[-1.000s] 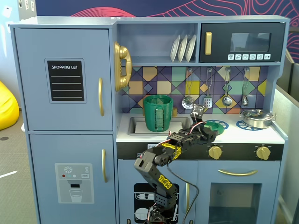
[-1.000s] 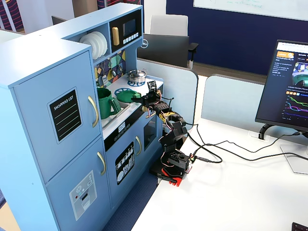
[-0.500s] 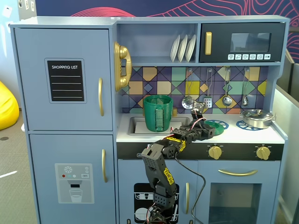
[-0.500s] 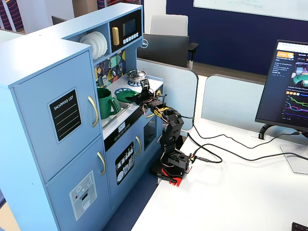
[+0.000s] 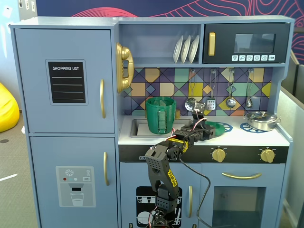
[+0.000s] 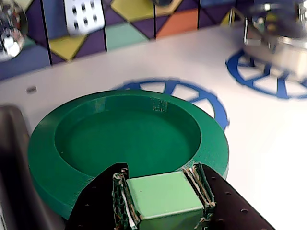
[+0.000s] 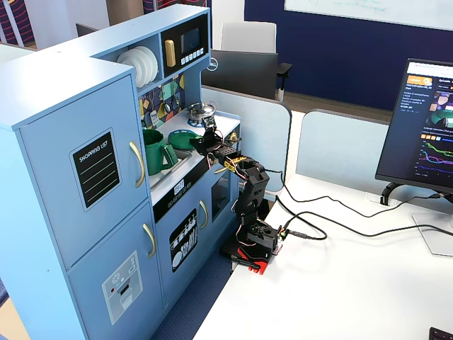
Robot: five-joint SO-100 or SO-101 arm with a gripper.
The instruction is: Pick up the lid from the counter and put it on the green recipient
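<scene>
The lid (image 6: 129,139) is a dark green disc with a light green tab (image 6: 165,194). My gripper (image 6: 163,184) is shut on that tab, a jaw pressed to each side. The lid sits low over the left blue burner ring (image 6: 211,103) on the white counter (image 6: 268,158); I cannot tell whether it touches. In a fixed view the lid (image 5: 217,128) is right of the green recipient (image 5: 160,115), which stands upright in the sink with its ribbed strap forward, apart from the gripper (image 5: 207,131). In another fixed view both the lid (image 7: 182,139) and the recipient (image 7: 151,150) show.
A steel pot (image 5: 260,119) sits on the right burner ring, also at the wrist view's top right (image 6: 283,33). Utensils (image 5: 231,90) hang on the tiled back wall. The sink's dark edge (image 6: 12,158) lies left of the lid. The arm's cable (image 5: 202,190) hangs before the oven door.
</scene>
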